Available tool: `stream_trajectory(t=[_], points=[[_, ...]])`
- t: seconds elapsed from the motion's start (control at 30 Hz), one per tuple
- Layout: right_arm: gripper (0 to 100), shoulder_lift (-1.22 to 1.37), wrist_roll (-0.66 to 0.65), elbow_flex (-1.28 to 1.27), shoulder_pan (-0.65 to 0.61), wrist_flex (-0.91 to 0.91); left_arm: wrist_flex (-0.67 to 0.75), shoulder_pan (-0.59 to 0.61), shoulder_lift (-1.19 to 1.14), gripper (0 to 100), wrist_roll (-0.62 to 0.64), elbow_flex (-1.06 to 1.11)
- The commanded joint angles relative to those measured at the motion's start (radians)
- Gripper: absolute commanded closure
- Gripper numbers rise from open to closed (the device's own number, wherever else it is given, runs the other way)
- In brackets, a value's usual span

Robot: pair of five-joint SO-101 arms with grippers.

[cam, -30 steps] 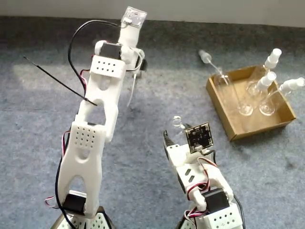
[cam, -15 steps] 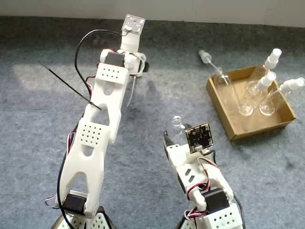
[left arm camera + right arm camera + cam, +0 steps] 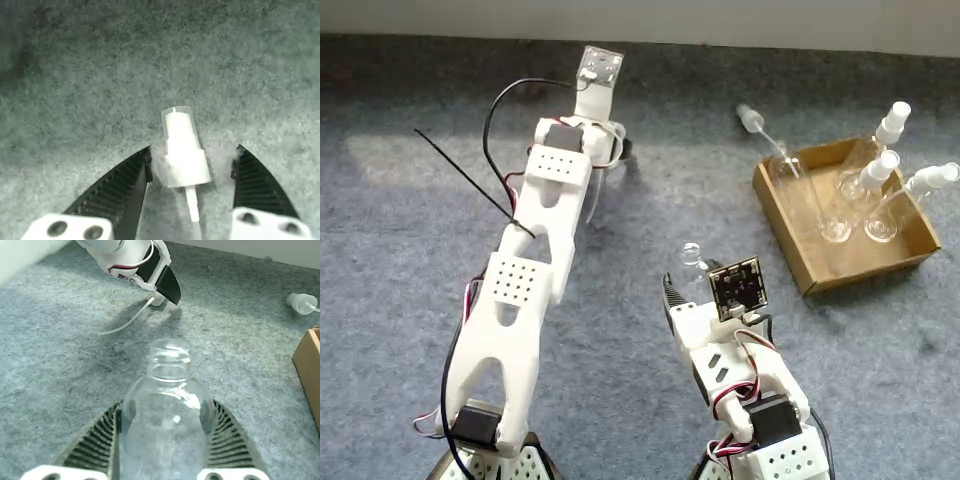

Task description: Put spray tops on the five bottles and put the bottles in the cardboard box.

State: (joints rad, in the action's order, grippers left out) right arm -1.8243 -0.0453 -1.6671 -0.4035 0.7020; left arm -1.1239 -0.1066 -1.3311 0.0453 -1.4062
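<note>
Our left gripper point(image 3: 193, 150) had come down, jaws apart astride the white plastic spray top point(image 3: 182, 147); an off-centre pinch could flick it away. Our right gripper point(image 3: 166, 407) clamped the clear bottle point(image 3: 169, 365).

From high up we look steeply down over the whole table point(image 3: 380, 300). Behind the left gripper point(image 3: 193, 150) we face down, close on the spray top point(image 3: 182, 145). Behind the right gripper point(image 3: 166, 407) we face forward past the bottle point(image 3: 167, 390), sharing that spray top ahead.
</note>
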Motion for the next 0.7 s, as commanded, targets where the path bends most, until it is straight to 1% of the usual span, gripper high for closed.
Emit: stream_trajectory(t=[0.0, 0.1, 0.2, 0.33, 0.47, 0.67], points=[[91.8, -0.007, -0.011, -0.153, -0.007, 0.002, 0.02, 0.01, 0.019, 87, 0.009, -0.048], [91.8, -0.007, -0.011, -0.153, -0.007, 0.002, 0.02, 0.013, 0.018, 100, 0.009, -0.048], [91.8, -0.007, -0.011, -0.153, -0.007, 0.002, 0.018, 0.015, 0.018, 97, 0.008, -0.047], [91.8, -0.007, -0.011, -0.153, -0.007, 0.002, 0.009, 0.015, 0.016, 100, 0.008, -0.048], [91.8, -0.007, -0.011, -0.153, -0.007, 0.002, -0.091, 0.007, 0.028, 99, 0.006, -0.071], [91.8, -0.007, -0.011, -0.153, -0.007, 0.002, -0.35, 0.005, 0.038, 99, 0.003, -0.254]])
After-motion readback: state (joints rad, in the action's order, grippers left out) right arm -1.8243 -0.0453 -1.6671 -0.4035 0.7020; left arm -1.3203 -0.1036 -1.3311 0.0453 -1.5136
